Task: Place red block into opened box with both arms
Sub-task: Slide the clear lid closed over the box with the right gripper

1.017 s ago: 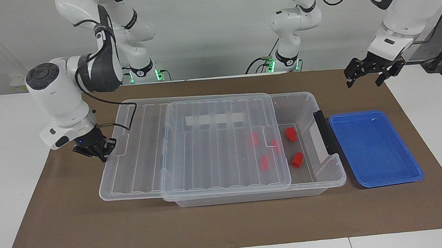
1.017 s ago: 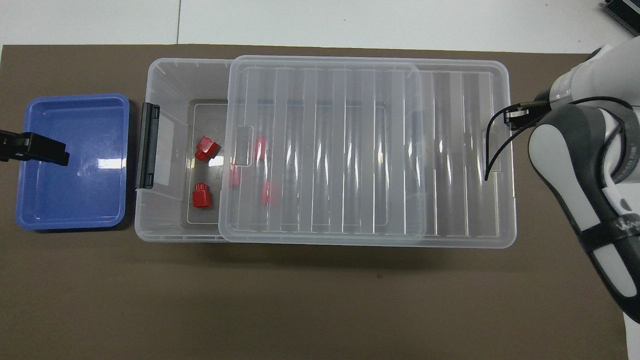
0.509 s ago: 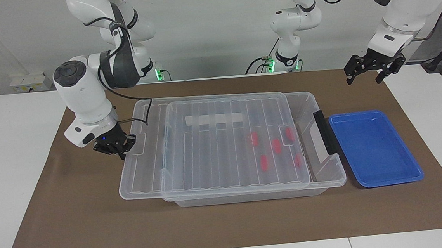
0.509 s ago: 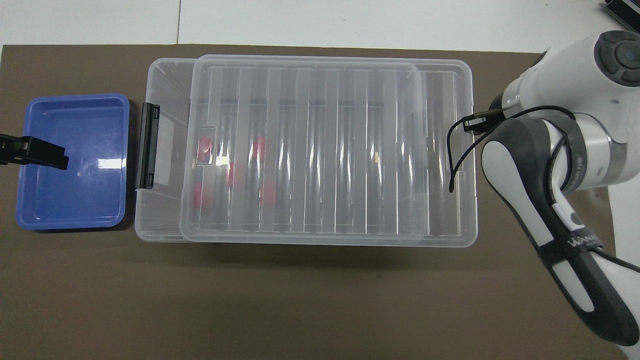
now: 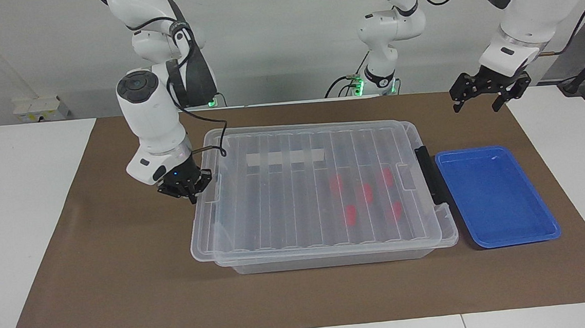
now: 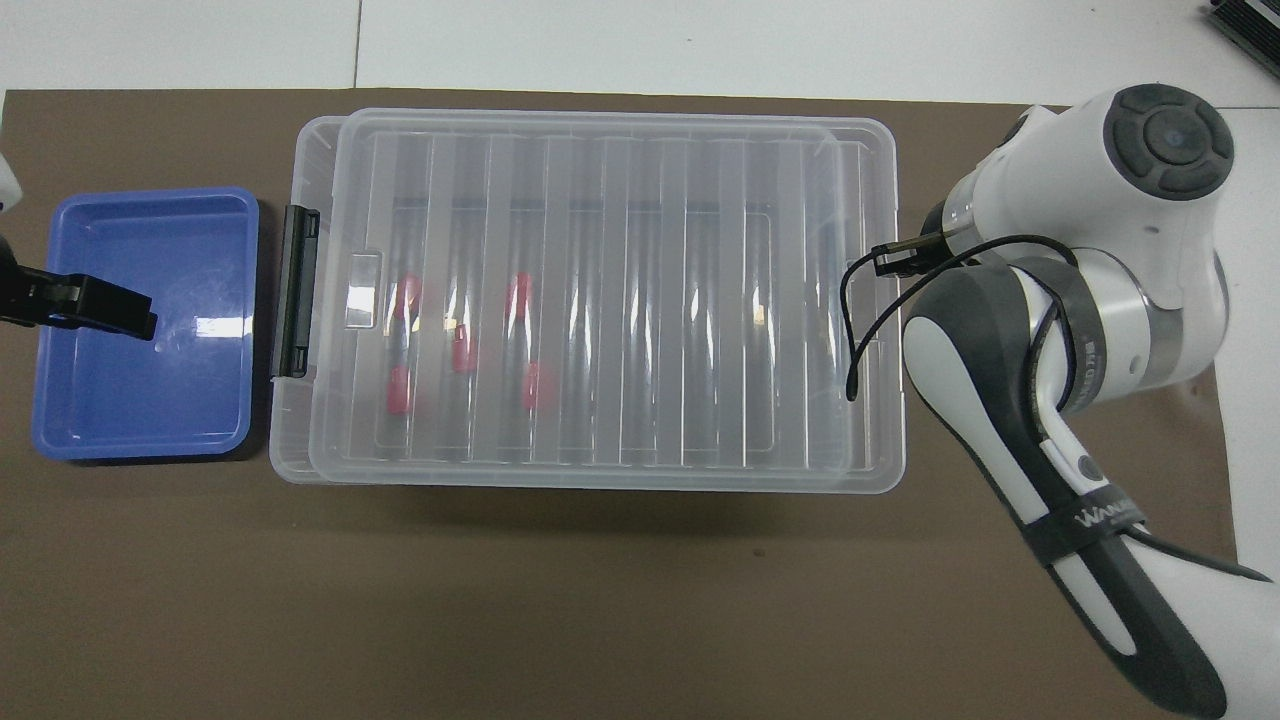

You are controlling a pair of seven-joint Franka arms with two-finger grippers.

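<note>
The clear box (image 5: 330, 258) (image 6: 286, 440) lies across the brown mat. Its ribbed lid (image 5: 300, 194) (image 6: 620, 300) covers nearly all of it and overhangs a little at the right arm's end. Several red blocks (image 5: 366, 193) (image 6: 462, 350) lie inside near the black handle (image 5: 429, 175) (image 6: 296, 290), blurred through the lid. My right gripper (image 5: 191, 187) is shut on the lid's end edge; in the overhead view the wrist hides it. My left gripper (image 5: 476, 106) hangs open and empty in the air, and one finger (image 6: 100, 305) shows over the blue tray.
An empty blue tray (image 5: 498, 232) (image 6: 140, 440) sits on the mat right beside the box's handle end. A white tape strip (image 5: 284, 157) shows through the lid. The right arm's black cable (image 6: 860, 320) loops over the lid's end. Bare mat lies along the box's long side farther from the robots.
The right arm has slid the lid toward the left arm's end, so it now covers the red blocks. The left gripper has barely shifted.
</note>
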